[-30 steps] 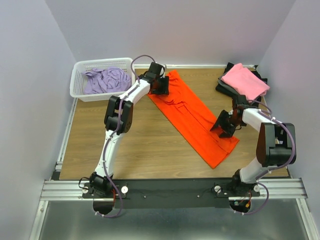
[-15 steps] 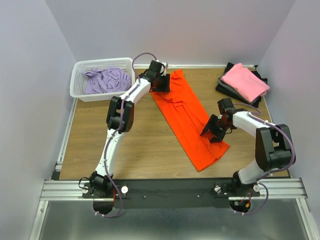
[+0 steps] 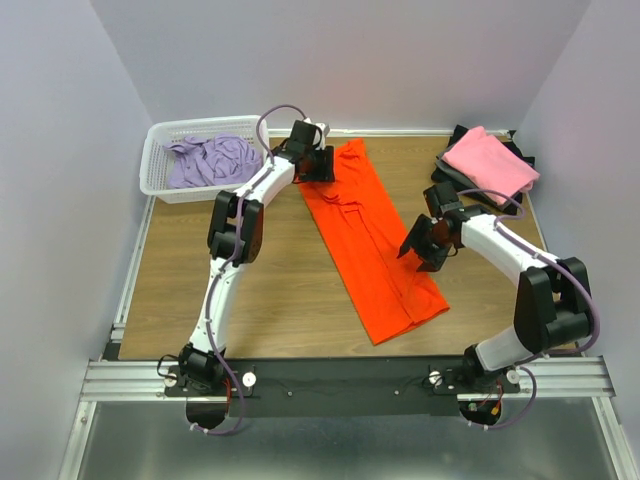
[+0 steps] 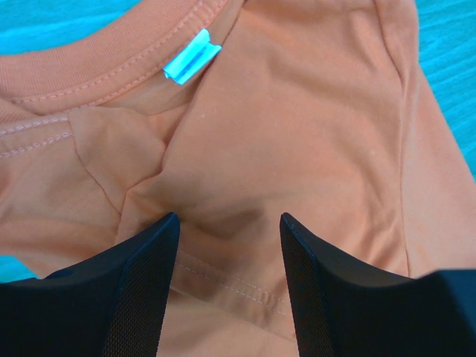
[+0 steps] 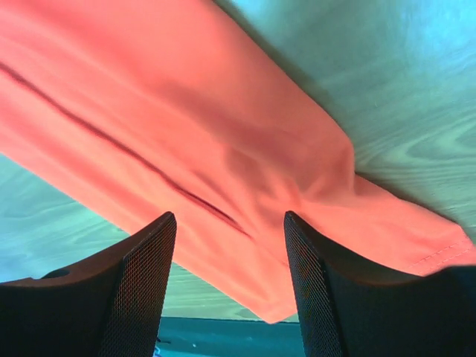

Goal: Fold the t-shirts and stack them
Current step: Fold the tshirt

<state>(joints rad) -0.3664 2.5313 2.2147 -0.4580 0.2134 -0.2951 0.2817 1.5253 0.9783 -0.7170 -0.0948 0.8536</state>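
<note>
Orange shirt [image 3: 365, 255] lies in a long strip; left gripper [image 4: 230, 223] at collar, right gripper [image 5: 230, 219] toward hem, jaws open and empty, set to fold it

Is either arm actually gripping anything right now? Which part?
Nothing looks clamped. Both sets of jaws stand open, tips down at the orange shirt: left gripper just below the collar, right gripper near the hem end.
</note>
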